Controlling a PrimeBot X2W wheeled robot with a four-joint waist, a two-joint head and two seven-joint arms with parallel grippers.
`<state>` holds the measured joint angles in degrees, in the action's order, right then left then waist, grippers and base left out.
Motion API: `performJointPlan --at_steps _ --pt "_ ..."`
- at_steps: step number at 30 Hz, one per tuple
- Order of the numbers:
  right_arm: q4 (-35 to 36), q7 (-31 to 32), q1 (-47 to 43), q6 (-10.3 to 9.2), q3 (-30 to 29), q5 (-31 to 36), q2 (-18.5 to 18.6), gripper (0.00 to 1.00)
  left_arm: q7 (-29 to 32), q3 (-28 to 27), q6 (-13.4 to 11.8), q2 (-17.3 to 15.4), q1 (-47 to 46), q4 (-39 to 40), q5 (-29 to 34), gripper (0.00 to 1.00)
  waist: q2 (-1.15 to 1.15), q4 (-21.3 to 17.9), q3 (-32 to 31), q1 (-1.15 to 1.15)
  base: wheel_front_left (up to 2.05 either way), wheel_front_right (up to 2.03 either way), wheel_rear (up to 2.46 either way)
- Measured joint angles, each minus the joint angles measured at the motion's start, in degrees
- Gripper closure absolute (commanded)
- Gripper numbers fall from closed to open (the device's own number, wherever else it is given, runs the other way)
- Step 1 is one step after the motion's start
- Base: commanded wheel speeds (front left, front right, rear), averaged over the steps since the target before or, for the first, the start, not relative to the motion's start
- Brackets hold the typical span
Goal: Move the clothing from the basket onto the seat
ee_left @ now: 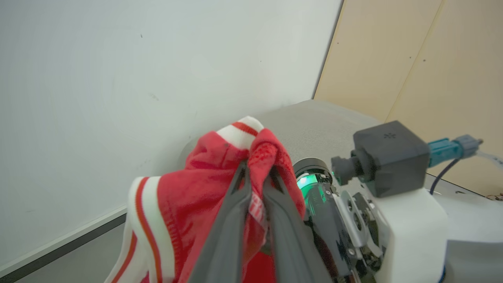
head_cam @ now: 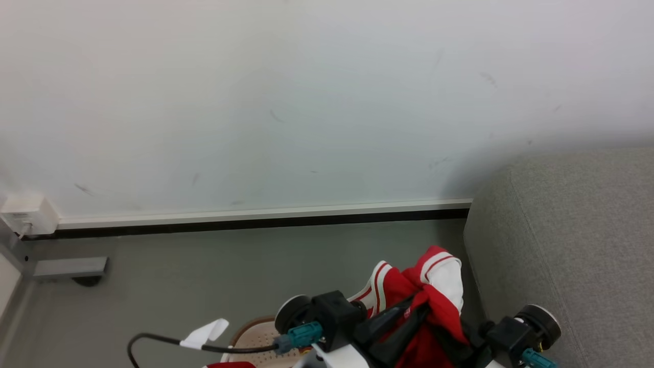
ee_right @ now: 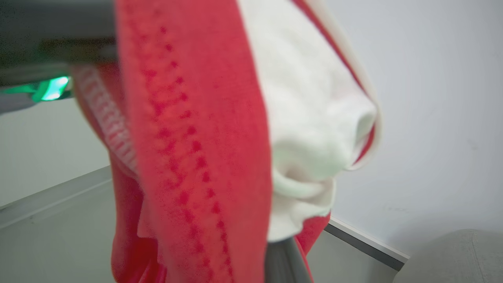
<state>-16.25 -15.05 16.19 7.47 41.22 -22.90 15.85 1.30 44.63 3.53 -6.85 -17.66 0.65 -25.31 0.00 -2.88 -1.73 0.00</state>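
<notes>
The clothing [head_cam: 434, 296], a red jersey with white panels and striped trim, hangs bunched above the floor just left of the seat [head_cam: 572, 245], a grey sofa. My left gripper [head_cam: 406, 314] is shut on a fold of it; in the left wrist view the two dark fingers [ee_left: 232, 220] pinch the red cloth [ee_left: 188, 192] near its top. My right gripper [head_cam: 454, 342] sits close beside it, its fingers buried in the fabric. In the right wrist view the jersey [ee_right: 204, 149] drapes right over the lens, with one finger [ee_right: 283, 259] showing. The basket [head_cam: 250, 323] shows its brown rim at the bottom edge.
A white wall with a pale skirting board [head_cam: 265, 212] runs behind. A white socket box [head_cam: 28, 214] and a grey bracket [head_cam: 71, 267] sit at the far left. A black cable [head_cam: 153, 340] with a white tag loops over the grey floor.
</notes>
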Motion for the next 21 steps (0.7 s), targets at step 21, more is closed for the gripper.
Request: performJointPlan --at_steps 21 --pt "6.3 0.01 -2.42 0.0 -16.47 1.54 3.97 1.0 -15.02 -1.08 -0.25 -0.89 -0.24 -16.03 4.04 0.0 0.0 -9.88 2.8 0.0 0.0 0.0 0.0"
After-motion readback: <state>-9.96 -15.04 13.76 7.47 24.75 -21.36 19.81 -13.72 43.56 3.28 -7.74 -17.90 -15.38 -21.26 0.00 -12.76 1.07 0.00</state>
